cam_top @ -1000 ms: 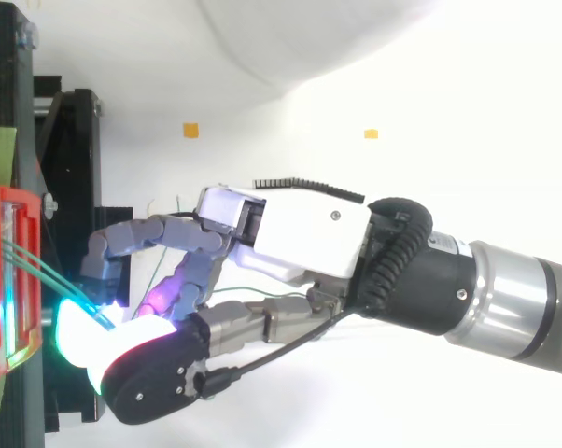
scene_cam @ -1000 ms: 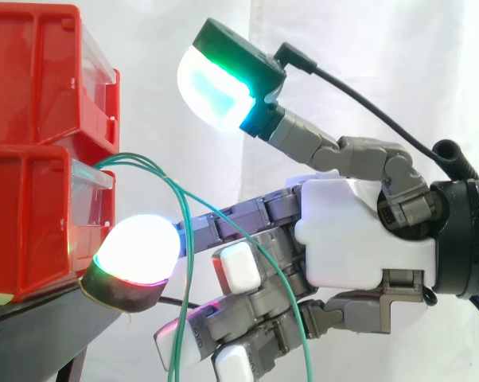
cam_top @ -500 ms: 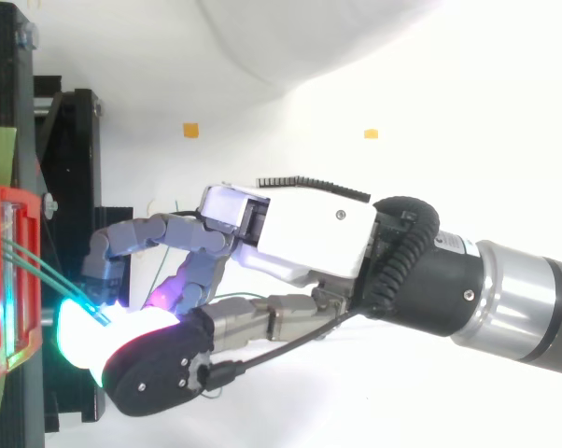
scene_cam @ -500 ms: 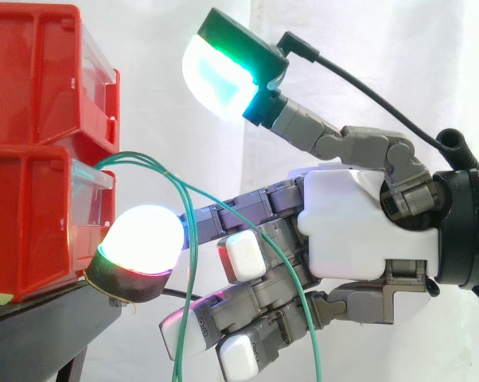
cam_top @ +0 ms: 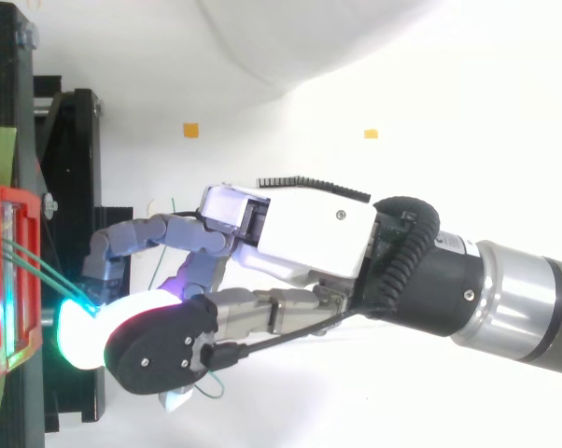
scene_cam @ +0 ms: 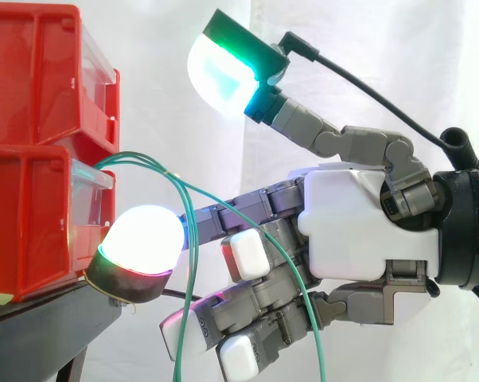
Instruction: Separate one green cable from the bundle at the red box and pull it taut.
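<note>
Hand (scene_cam: 367, 231) among green cables (scene_cam: 188, 270); two red bins (scene_cam: 33, 215).

You're working in strong, even light: the white curtain (scene_cam: 184, 48) is washed nearly blank in the side view, and in the top view the white surface (cam_top: 449, 112) burns out to plain glare with hardly a shadow on it. The pads (scene_cam: 144, 239) of the hand (cam_top: 300, 229) glow on their own (the low one flares white, the raised one cyan-green) and throw a cyan tint onto the red bins (scene_cam: 33, 199). The black stand (scene_cam: 40, 334) sits dark and underlit.
</note>
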You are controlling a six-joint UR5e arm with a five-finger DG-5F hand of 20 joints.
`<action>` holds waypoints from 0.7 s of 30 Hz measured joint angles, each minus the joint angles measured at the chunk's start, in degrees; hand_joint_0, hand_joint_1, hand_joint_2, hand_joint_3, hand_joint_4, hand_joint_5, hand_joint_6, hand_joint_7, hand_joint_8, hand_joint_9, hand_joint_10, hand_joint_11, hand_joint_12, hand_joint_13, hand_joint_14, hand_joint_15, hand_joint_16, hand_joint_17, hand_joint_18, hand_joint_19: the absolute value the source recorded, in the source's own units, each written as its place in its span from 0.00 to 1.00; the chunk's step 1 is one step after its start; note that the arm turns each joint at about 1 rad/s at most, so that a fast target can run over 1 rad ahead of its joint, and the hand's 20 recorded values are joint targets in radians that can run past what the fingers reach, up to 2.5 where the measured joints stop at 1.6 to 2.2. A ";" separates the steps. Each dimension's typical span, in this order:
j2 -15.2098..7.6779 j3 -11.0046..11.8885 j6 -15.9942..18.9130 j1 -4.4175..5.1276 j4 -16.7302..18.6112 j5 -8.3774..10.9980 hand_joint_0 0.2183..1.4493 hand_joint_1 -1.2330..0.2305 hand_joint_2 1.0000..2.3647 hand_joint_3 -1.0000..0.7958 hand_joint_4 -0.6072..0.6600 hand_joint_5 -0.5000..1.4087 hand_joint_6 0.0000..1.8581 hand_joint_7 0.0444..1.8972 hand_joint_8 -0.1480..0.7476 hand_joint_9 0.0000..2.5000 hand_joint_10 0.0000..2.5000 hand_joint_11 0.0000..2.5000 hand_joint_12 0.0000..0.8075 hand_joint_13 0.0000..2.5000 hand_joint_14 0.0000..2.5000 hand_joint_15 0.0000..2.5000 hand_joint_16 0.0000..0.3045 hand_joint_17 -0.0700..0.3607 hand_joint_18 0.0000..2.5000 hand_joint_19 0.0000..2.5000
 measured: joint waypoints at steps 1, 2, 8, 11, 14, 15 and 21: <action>0.00 0.00 0.01 0.00 0.00 -0.03 0.15 0.70 0.00 0.28 0.67 0.30 0.27 0.58 0.47 0.63 0.00 0.05 0.49 0.45 0.00 0.13 0.33 0.68 0.46 0.11; 0.01 0.01 0.02 0.00 0.00 -0.04 0.21 0.72 0.00 0.28 0.63 0.30 0.27 0.59 0.44 0.62 0.00 0.07 0.45 0.43 0.01 0.14 0.29 0.63 0.42 0.14; 0.01 -0.01 -0.01 -0.02 0.00 -0.08 0.34 0.56 0.01 0.33 0.59 0.31 0.27 0.61 0.42 0.64 0.00 0.09 0.40 0.44 0.01 0.15 0.26 0.57 0.40 0.15; 0.01 -0.02 -0.02 -0.01 0.00 -0.09 0.35 0.52 0.01 0.37 0.61 0.31 0.27 0.62 0.42 0.65 0.00 0.08 0.40 0.44 0.01 0.15 0.26 0.57 0.40 0.15; 0.01 -0.01 -0.14 -0.01 0.00 -0.09 0.36 0.50 0.01 0.38 0.62 0.31 0.27 0.63 0.42 0.65 0.00 0.09 0.40 0.45 0.01 0.15 0.25 0.57 0.40 0.15; 0.01 -0.02 -0.19 -0.01 0.01 -0.09 0.37 0.49 0.01 0.39 0.62 0.31 0.27 0.64 0.42 0.65 0.00 0.09 0.40 0.45 0.01 0.15 0.25 0.57 0.40 0.15; 0.00 -0.01 -0.42 0.00 0.16 -0.09 0.38 0.47 0.01 0.40 0.64 0.31 0.27 0.65 0.42 0.66 0.00 0.09 0.41 0.45 0.01 0.15 0.25 0.56 0.41 0.15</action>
